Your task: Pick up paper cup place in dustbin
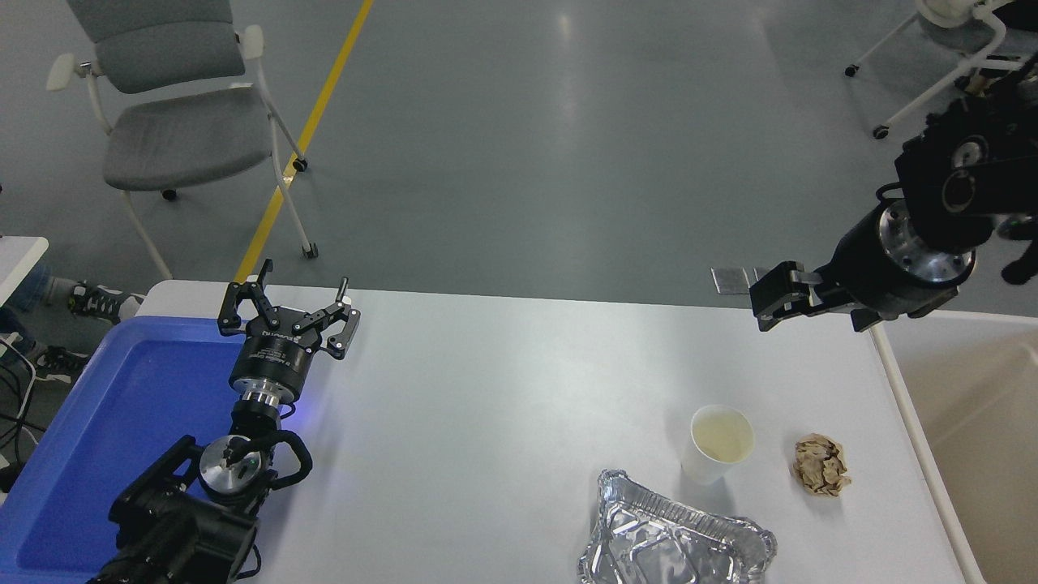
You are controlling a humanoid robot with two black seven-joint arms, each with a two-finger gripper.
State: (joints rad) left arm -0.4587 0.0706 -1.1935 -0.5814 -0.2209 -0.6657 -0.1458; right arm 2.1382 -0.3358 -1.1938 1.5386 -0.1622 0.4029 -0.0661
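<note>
The paper cup (718, 444) stands upright on the white table (503, 405), right of centre, white outside and pale cream inside. The beige dustbin (918, 438) sits against the table's right end, only its left rim and part of its inside showing. My right gripper (769, 307) hangs in the air over the table's far right edge, above and behind the cup and well apart from it, open and holding nothing. My left arm is parked at the lower left, its gripper (292, 307) open over the blue tray's corner.
A crumpled brown paper ball (821, 464) lies just right of the cup. A crinkled silver foil tray (673, 539) sits in front of the cup, near the table's front edge. A blue plastic tray (122, 422) fills the left end. A grey chair (178, 122) stands on the floor beyond.
</note>
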